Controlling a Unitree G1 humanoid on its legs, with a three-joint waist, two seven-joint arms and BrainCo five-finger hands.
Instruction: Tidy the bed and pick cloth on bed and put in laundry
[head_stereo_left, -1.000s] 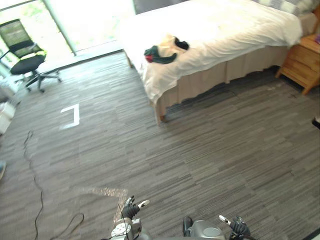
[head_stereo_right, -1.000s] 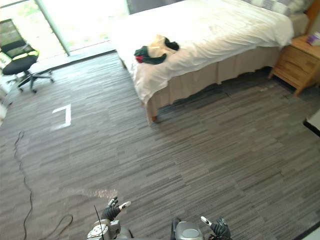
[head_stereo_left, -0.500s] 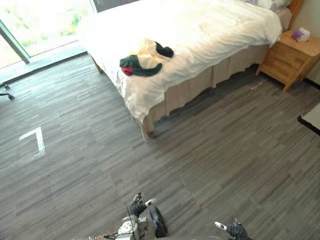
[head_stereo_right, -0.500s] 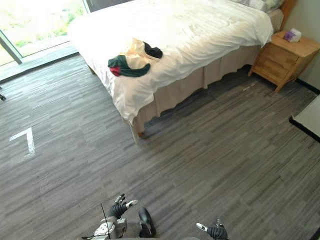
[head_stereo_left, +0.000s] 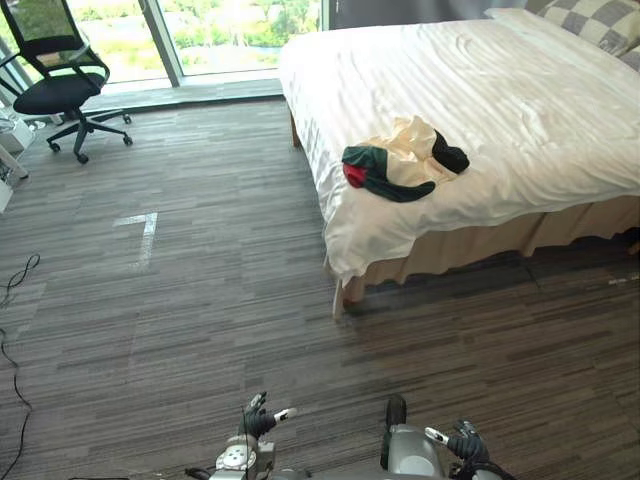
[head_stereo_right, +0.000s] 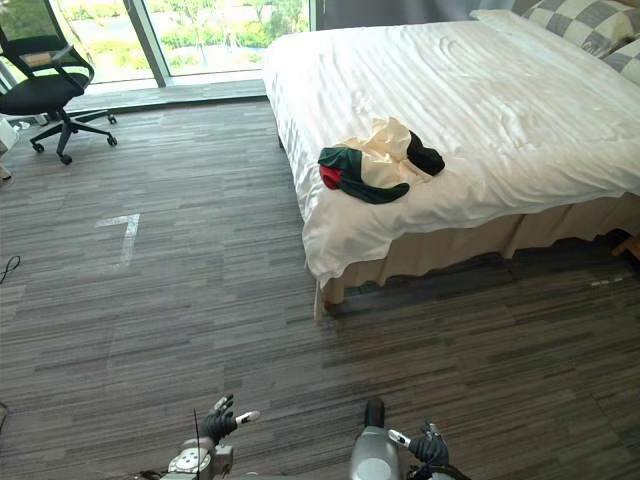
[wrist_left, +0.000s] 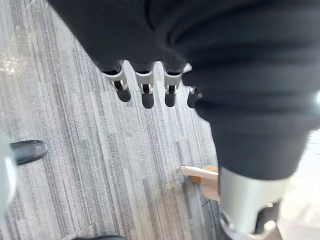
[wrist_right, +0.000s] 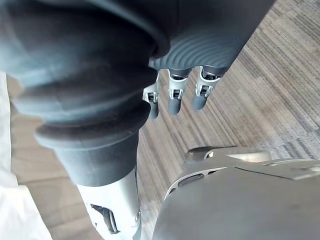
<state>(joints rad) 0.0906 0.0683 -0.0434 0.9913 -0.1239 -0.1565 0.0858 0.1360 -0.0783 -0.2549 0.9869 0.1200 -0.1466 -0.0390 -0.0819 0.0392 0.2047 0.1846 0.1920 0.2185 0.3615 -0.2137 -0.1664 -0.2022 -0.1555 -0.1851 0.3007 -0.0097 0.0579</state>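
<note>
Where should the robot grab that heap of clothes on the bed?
Probably the raised cream bunch in the middle of the clothes heap, from above, standing at the bed's near corner: the heap lies close to that edge and its green part lies flat.

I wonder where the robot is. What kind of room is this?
Probably a bedroom, maybe a hotel room: there is a big bed with white sheets and checked pillows, a pile of clothes on it, and an office chair by tall windows.
</note>
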